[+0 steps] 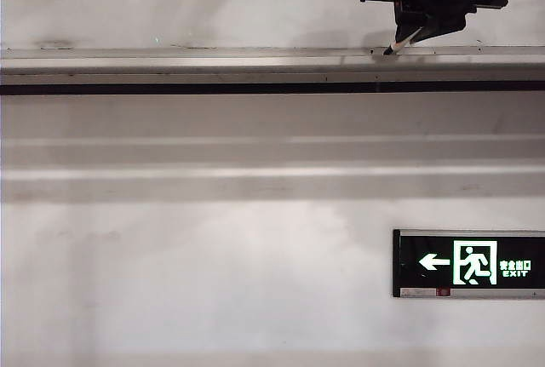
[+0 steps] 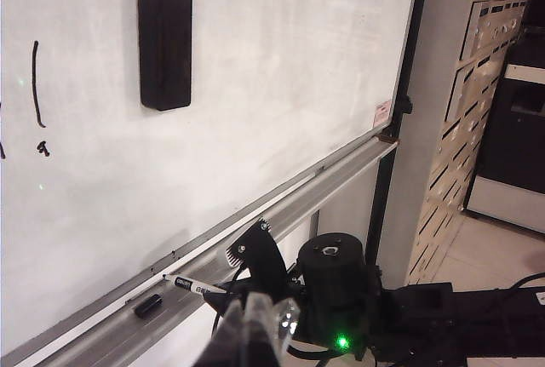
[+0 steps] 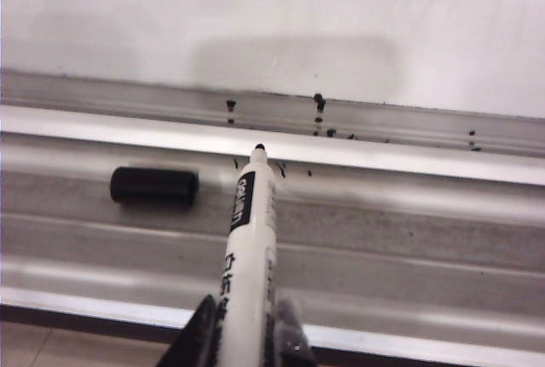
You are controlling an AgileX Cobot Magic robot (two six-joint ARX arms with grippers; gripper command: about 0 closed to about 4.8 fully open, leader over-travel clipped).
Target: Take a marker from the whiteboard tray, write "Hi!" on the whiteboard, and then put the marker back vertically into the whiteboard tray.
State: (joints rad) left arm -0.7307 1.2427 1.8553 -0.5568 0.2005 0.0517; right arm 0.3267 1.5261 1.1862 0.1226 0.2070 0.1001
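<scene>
In the exterior view, the black right gripper [image 1: 407,37] is reaching in at the upper right, holding the slim white-barrelled marker [image 1: 402,42] with its dark tip angled down and left onto the long silver-grey metal whiteboard tray [image 1: 213,67]. The glossy white whiteboard [image 1: 213,1] is rising behind the ledge, and a black-and-green exit sign [image 1: 468,263] is glowing on the wall well below.

From the left wrist camera, the left gripper [image 2: 254,326] is hanging near the lens, below the tray; its jaws are shut on nothing. Beyond it the right arm is holding the marker [image 2: 189,284] over the ledge, with the loose black cap [image 2: 147,304] lying in the channel just beside the tip. A black rectangular eraser [image 2: 164,46] is clinging to the board, and black pen strokes [image 2: 36,84] are showing at the far left.

The right wrist camera is showing the jaws easing open around the marker [image 3: 249,248], its uncapped tip [image 3: 259,147] meeting the tray's bright inner ridge, the cap [image 3: 154,186] lying apart to its left. The writing appears done, so the return is the step in hand; doing it well likely means tipping the barrel upright, steadying the tip in the groove, and releasing only once the board is supporting it.
</scene>
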